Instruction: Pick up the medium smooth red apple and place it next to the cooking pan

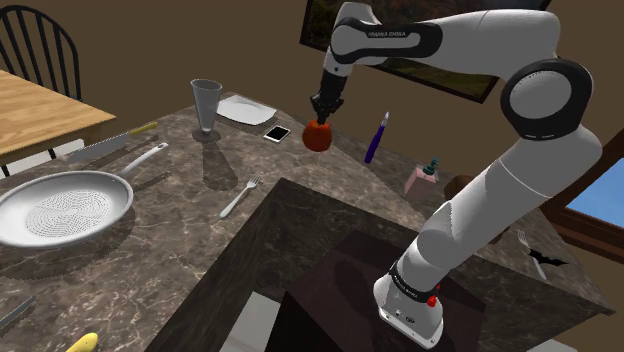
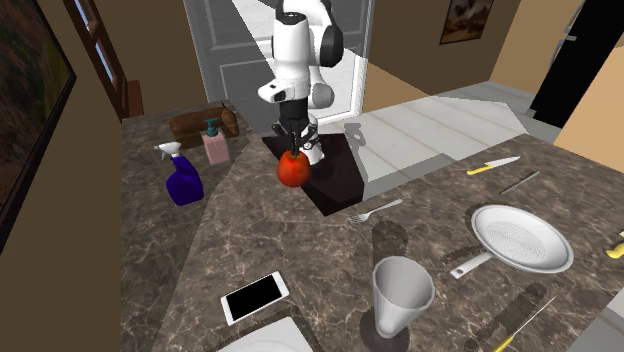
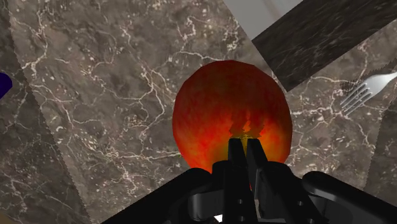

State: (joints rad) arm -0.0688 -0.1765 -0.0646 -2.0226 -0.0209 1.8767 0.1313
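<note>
A red apple with an orange-yellow patch hangs above the dark marble counter, and my black gripper is shut on its top. In the second exterior view the apple floats under the gripper, in front of the stand. In the wrist view both fingers pinch close together at the gripper on the apple's upper surface. The cooking pan, pale grey with a dotted base, lies far off at the shoulder view's left; the pan sits at the second exterior view's right.
Between apple and pan lie a fork and a tall grey cup. A phone and a white plate are close to the apple. A purple spray bottle and a pink soap bottle stand beside it.
</note>
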